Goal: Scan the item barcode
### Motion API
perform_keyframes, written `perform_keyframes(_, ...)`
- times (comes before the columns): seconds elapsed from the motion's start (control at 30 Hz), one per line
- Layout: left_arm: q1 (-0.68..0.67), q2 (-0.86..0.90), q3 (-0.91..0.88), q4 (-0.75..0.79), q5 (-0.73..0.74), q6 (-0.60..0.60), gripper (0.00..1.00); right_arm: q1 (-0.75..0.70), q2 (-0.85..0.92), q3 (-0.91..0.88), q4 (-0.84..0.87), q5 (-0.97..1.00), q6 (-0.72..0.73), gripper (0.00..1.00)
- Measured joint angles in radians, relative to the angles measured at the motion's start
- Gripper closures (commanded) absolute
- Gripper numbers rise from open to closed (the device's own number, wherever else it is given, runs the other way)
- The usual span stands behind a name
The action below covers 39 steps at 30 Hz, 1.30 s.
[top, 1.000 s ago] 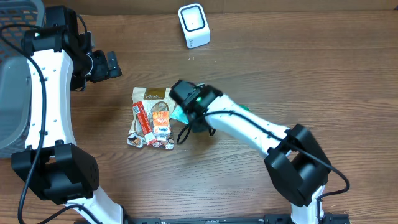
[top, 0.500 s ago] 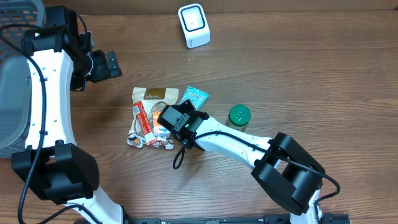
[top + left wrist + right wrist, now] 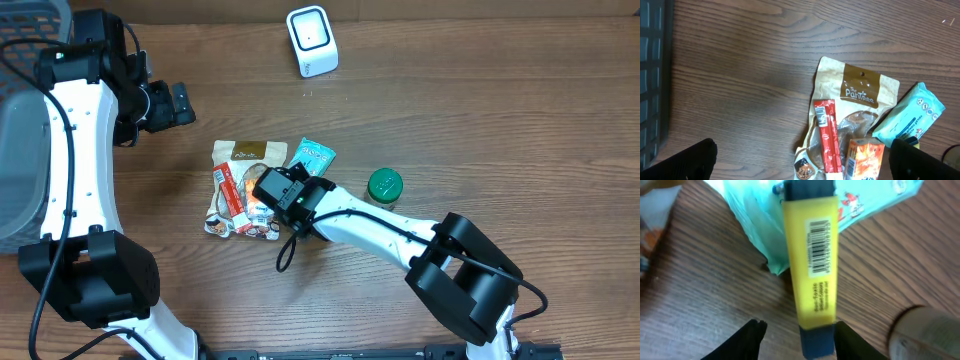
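A yellow highlighter (image 3: 810,255) with dark blue ends lies on the wood, its barcode facing up. My right gripper (image 3: 800,335) stands open around its near end. The left finger (image 3: 752,335) is clear of it and the right finger (image 3: 847,337) is close against it. From overhead, the right gripper (image 3: 285,190) hangs over the pile of items and hides the highlighter. The white scanner (image 3: 312,40) stands at the far edge. My left gripper (image 3: 180,103) is open, high at the left, with nothing in it.
The pile holds a brown pouch (image 3: 860,95), a red stick pack (image 3: 826,135), an orange carton (image 3: 865,157) and a teal packet (image 3: 312,157). A green-lidded jar (image 3: 385,185) stands to their right. A grey basket (image 3: 25,150) sits at the left edge.
The right arm swung left from above the teal packet to the pile, uncovering the packet and the green-lidded jar. Its jaws have since spread apart.
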State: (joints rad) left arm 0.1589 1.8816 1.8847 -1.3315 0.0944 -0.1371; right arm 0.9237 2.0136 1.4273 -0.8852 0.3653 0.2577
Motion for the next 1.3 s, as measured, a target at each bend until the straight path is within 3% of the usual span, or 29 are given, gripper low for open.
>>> perform_keyframes(0.3, 0.000, 0.000, 0.000, 0.000, 0.000, 0.000, 0.00, -0.122, -0.056, 0.109, -0.093, -0.149, -0.025, 0.46)
perform_keyframes(0.67, 0.000, 0.000, 0.000, 0.000, 0.000, 0.000, 0.01, -0.378, -0.058, 0.087, -0.102, -0.609, -0.280, 0.39)
perform_keyframes(0.9, 0.000, 0.000, 0.000, 0.000, 0.000, 0.000, 0.00, -0.393, -0.058, 0.019, -0.036, -0.726, -0.398, 0.39)
perform_keyframes(1.3, 0.000, 0.000, 0.000, 0.000, 0.000, 0.000, 0.00, -0.392, -0.058, -0.119, 0.136, -0.759, -0.441, 0.40)
